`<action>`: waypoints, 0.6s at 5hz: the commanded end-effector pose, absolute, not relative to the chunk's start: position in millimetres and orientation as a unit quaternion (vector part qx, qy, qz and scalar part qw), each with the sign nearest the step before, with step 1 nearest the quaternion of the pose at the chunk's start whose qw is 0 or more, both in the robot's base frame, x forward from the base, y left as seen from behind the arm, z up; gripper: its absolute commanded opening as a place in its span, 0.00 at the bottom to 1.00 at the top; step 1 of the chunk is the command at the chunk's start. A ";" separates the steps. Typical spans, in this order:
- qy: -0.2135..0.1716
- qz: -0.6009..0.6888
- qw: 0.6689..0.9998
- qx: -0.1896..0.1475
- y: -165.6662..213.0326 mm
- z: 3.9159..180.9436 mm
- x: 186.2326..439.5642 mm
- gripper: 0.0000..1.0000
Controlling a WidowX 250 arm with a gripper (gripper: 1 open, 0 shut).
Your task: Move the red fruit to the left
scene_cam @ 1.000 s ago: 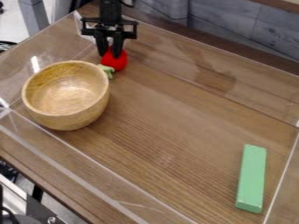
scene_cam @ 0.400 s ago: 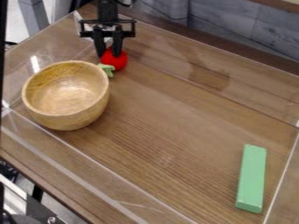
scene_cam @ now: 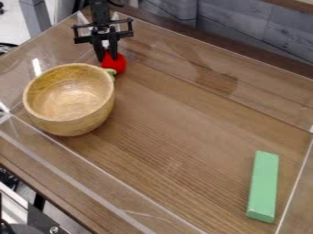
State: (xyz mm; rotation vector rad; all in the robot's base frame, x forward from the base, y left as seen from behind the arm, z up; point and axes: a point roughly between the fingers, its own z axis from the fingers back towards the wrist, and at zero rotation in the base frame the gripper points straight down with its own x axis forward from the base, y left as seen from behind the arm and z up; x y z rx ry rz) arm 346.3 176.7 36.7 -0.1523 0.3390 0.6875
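The red fruit (scene_cam: 113, 63), a small bright red strawberry, rests on the wooden table just behind the right rim of the wooden bowl (scene_cam: 35, 91). My gripper (scene_cam: 108, 53) comes down on it from above. Its dark fingers (scene_cam: 101, 44) stand close together over the fruit's top, closed on it. The gripper body is tilted and rolled to the left. The fruit's upper part is hidden by the fingers.
A flat green rectangular block (scene_cam: 263, 186) lies near the front right corner. A low clear plastic wall (scene_cam: 146, 196) rings the tabletop. The bowl stands right beside the fruit on its front left.
The fingers are still close together over the fruit. The gripper has rolled and shifted a little to the left, and the fruit has edged left with it.
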 end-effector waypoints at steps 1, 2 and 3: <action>0.137 0.329 0.932 -0.065 194.3 72.3 346.3 1.00; 0.141 0.311 0.938 -0.062 202.7 78.2 346.5 1.00; 0.142 0.253 0.954 -0.069 198.7 98.4 347.0 1.00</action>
